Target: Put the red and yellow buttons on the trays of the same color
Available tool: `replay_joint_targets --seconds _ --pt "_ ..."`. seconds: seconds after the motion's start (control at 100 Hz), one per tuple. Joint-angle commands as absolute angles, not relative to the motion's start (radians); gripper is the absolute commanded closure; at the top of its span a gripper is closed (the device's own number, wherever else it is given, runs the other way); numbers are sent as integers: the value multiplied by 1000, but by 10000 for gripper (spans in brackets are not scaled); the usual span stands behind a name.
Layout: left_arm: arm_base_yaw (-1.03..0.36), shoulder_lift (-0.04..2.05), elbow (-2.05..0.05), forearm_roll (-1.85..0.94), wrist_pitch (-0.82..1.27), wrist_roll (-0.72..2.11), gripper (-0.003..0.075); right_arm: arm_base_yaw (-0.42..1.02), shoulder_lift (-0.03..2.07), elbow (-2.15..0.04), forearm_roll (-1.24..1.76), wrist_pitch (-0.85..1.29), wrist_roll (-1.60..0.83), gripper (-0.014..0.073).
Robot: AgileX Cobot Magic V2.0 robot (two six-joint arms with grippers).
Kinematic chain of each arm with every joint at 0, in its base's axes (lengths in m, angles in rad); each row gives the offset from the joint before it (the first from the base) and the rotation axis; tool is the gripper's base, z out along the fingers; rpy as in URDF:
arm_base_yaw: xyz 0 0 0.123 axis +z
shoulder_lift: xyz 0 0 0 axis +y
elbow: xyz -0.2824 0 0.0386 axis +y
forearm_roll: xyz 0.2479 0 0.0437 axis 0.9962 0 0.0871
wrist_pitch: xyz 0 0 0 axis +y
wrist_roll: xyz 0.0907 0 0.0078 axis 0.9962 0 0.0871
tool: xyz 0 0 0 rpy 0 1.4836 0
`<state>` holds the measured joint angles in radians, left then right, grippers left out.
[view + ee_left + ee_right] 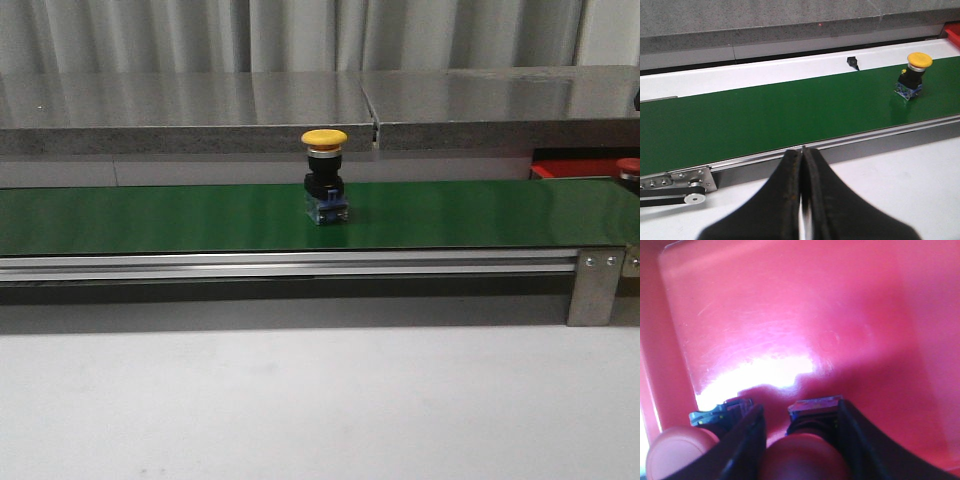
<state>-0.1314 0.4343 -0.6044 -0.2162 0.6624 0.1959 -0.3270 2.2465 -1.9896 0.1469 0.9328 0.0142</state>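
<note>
Buttons: your right fingers (800,440) are releasing a red-capped one (807,457) low over the red tray (790,315) beside another (677,452), left fingers (802,172) pressed together, the yellow one (324,175) riding the belt (150,215).

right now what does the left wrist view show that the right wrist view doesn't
Only the left wrist view: a yellow button upright on the green belt, and the left end effector shut and empty short of the belt.

Only the right wrist view: the right end effector open around one red button, with another red button beside it.

Both: the red tray, only its corner in the left wrist view.
</note>
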Motion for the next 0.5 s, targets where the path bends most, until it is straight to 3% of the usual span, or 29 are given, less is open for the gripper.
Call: replay_joint_targets --seconds 0.0,0.07,0.49 --pt "-140 439 -628 -234 597 187 739 -332 2181 -2028 160 911 12 117" --pt "-140 439 -628 -234 597 187 739 -332 2181 -2028 159 906 12 74" --pt "-140 439 -628 -234 597 187 739 -332 2126 -2027 108 901 11 75"
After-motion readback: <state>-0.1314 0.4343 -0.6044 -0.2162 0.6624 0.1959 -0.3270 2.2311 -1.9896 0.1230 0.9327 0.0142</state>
